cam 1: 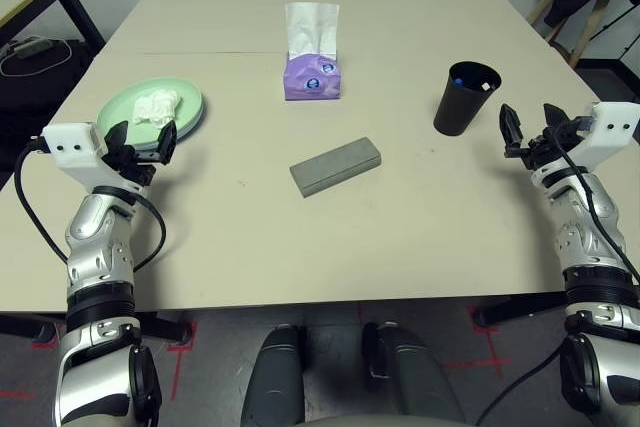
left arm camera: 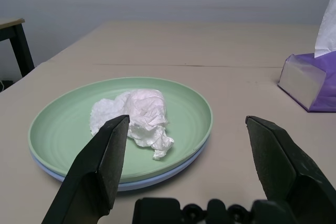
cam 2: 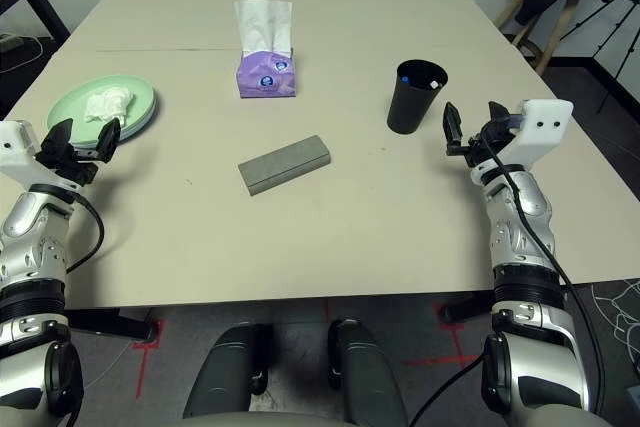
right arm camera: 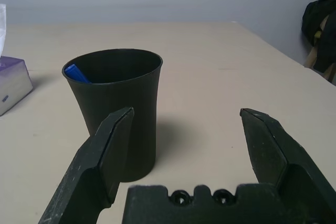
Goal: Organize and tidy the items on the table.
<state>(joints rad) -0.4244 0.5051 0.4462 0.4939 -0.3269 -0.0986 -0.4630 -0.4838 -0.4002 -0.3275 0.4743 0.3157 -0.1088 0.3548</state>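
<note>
- Tissue (cam 1: 157, 105) seen crumpled on green plate (cam 1: 120, 107), at 10 o'clock on table (cam 1: 400, 237).
- Left gripper (cam 1: 140, 139) spread wide, nothing held.
- Right gripper (cam 1: 528, 130) spread wide beside black cup (cam 1: 464, 98).

The large light beige tabletop (cam 1: 420, 237) carries stacked pale plates (cam 1: 190, 119), a purple tissue box (cam 1: 312, 77), a grey oblong case (cam 1: 335, 166) and a black cup (cam 1: 464, 100).

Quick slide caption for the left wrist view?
Open left gripper faces crumpled tissue on stacked green plate.
</note>
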